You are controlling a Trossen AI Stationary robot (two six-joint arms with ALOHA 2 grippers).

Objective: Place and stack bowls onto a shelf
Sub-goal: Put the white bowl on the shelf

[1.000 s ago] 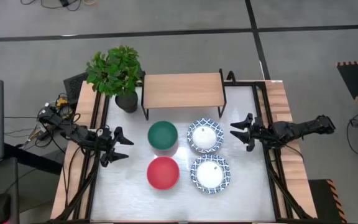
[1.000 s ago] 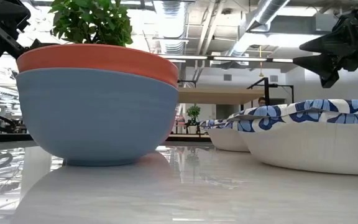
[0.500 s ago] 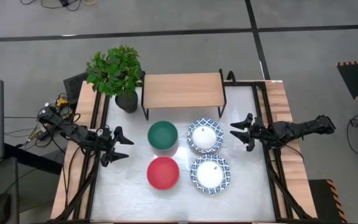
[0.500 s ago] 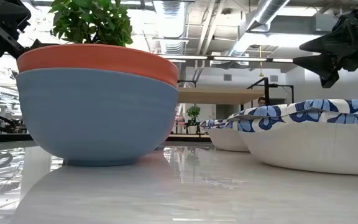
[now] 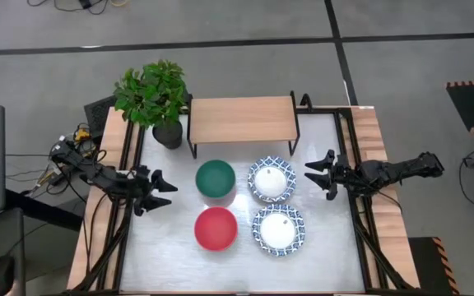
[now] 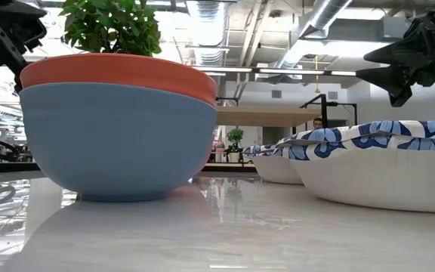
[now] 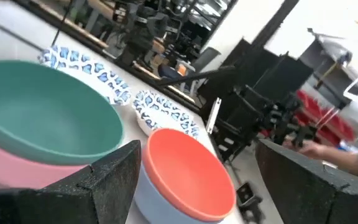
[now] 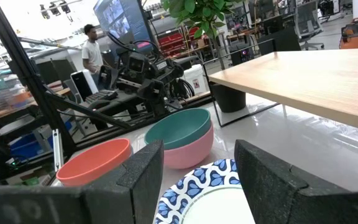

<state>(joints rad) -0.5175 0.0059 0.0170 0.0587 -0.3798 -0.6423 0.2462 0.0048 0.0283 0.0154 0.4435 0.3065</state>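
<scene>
Four bowls stand on their bases on the white table in a two-by-two group. The teal-green and pink bowl (image 5: 216,178) is far left, the red and grey-blue bowl (image 5: 216,228) near left. One blue-rimmed white bowl (image 5: 271,179) is far right, the other (image 5: 278,229) near right. The light-wood shelf (image 5: 243,121) stands on black legs behind them. My left gripper (image 5: 164,192) hovers open, left of the teal and red bowls (image 7: 179,168). My right gripper (image 5: 313,175) hovers open, right of the far white bowl (image 8: 210,193).
A potted plant (image 5: 153,92) in a black pot (image 5: 169,134) stands left of the shelf, near the table's far-left corner. Wooden strips and black rails run along both table sides. There is bare tabletop (image 5: 171,255) near the front edge. A person (image 8: 92,46) stands in the room beyond.
My left gripper has shifted slightly; in the low view it shows a little closer to the red bowl. The bowls, the shelf and my right gripper have stayed where they were.
</scene>
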